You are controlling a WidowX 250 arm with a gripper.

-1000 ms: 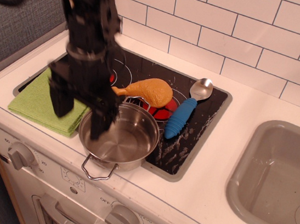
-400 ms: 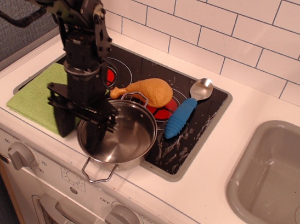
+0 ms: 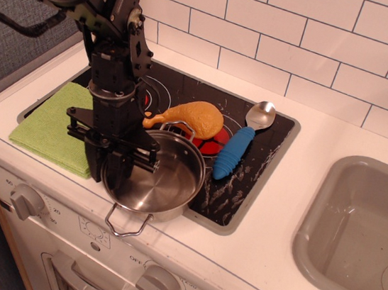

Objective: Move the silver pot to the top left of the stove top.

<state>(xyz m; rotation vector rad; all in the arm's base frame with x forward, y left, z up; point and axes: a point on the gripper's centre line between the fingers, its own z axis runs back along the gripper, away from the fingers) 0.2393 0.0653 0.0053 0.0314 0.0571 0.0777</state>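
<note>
One black robot gripper (image 3: 109, 166) straddles the left rim of the silver pot (image 3: 155, 176), its fingers (image 3: 96, 163) closed on it. The pot sits at the stove top's (image 3: 263, 161) front edge, beside a chicken leg (image 3: 189, 118).

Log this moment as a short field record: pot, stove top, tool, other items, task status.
pot: silver pot at the front edge of the stove top, upright, empty, one loop handle pointing toward the knobs
tool: tool straddling the pot's left rim, one finger inside and one outside; it has closed on the rim
chicken leg: chicken leg lying just behind the pot
spoon: blue-handled spoon right of the pot, bowl toward the tiles
cloth: green cloth at the stove's left end
task status: pot not yet at top left
</note>
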